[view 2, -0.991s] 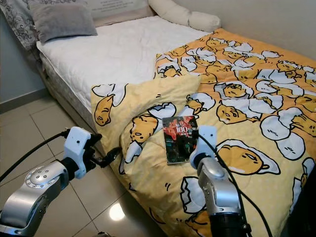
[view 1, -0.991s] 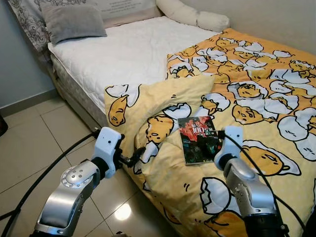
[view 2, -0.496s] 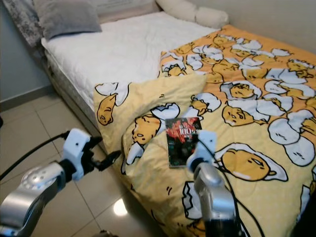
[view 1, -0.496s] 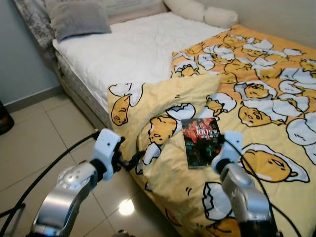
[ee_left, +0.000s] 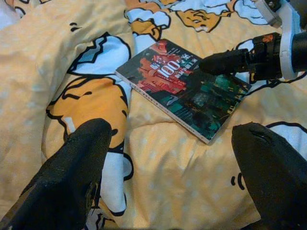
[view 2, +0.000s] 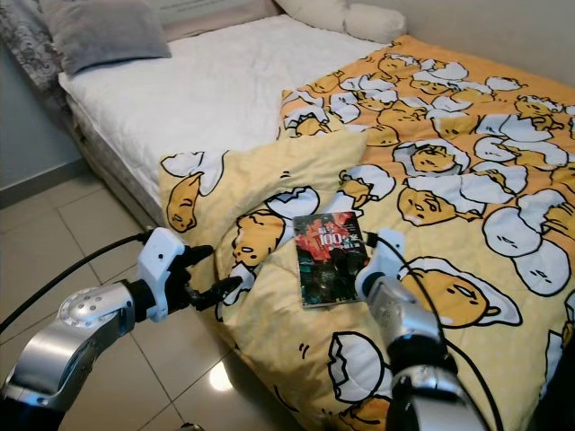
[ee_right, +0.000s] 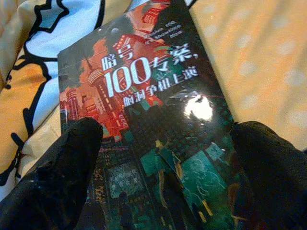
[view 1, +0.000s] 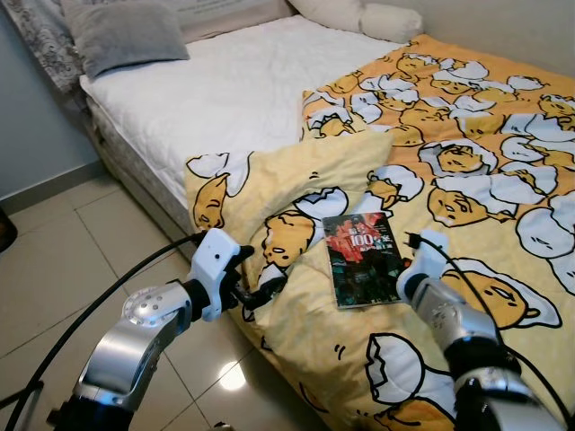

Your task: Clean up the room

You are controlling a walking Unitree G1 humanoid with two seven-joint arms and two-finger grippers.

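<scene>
Glossy red-and-green paperback book, long axis 12-to-6, lies at 9 o'clock of nearer right gripper, fingers spread, empty; left gripper likewise.

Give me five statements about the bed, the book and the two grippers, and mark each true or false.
1. The book lies flat on the yellow egg-print duvet. True.
2. The right gripper is shut on the book and lifting it. False: its fingers are spread open over the cover, and the book lies on the duvet.
3. The left gripper is open, near the duvet's hanging edge. True.
4. The grey pillow lies on the floor. False: it is on the white mattress at the head of the bed.
5. The book's cover shows the number 100. True.
</scene>
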